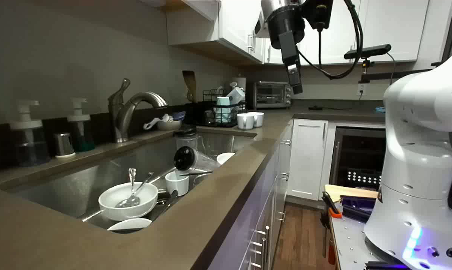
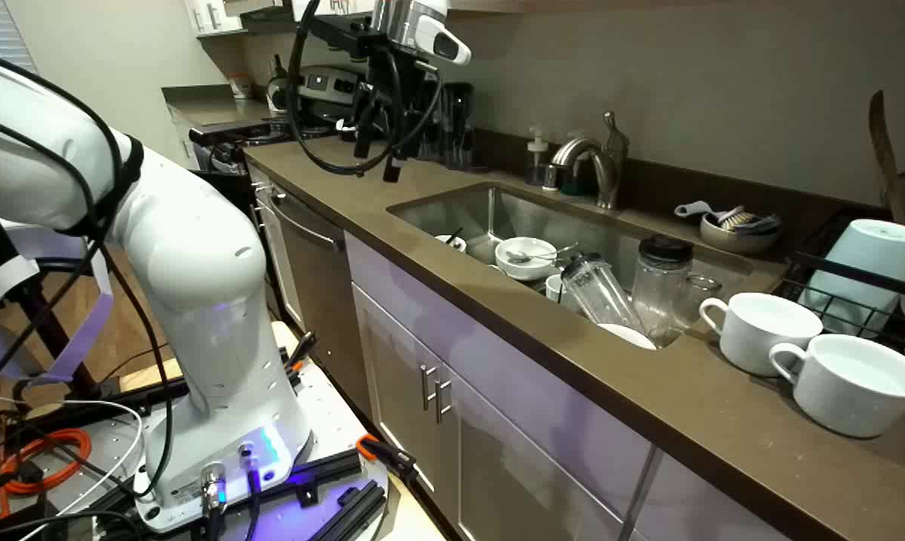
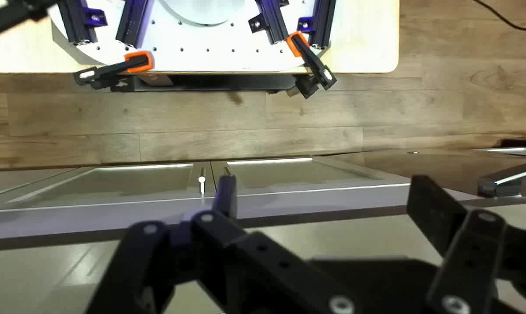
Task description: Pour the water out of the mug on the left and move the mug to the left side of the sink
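Two white mugs on countertop, sink just beside, fingers apart

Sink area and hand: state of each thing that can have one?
hand: open, holding nothing
two counter mugs: upright, contents unclear
sink: cluttered
faucet: no visible flow
large bowl: holding utensils
white cup: upright
black-lidded jar: upright, capped
jar beside it: tilted
under-sink cabinet doors: closed

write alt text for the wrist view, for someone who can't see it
An open, empty black gripper fills the lower foreground, with a tan countertop behind it. Further up the picture are cabinet doors, a strip of wood floor, then a white perforated plate with two orange-and-black clamps at its edge.
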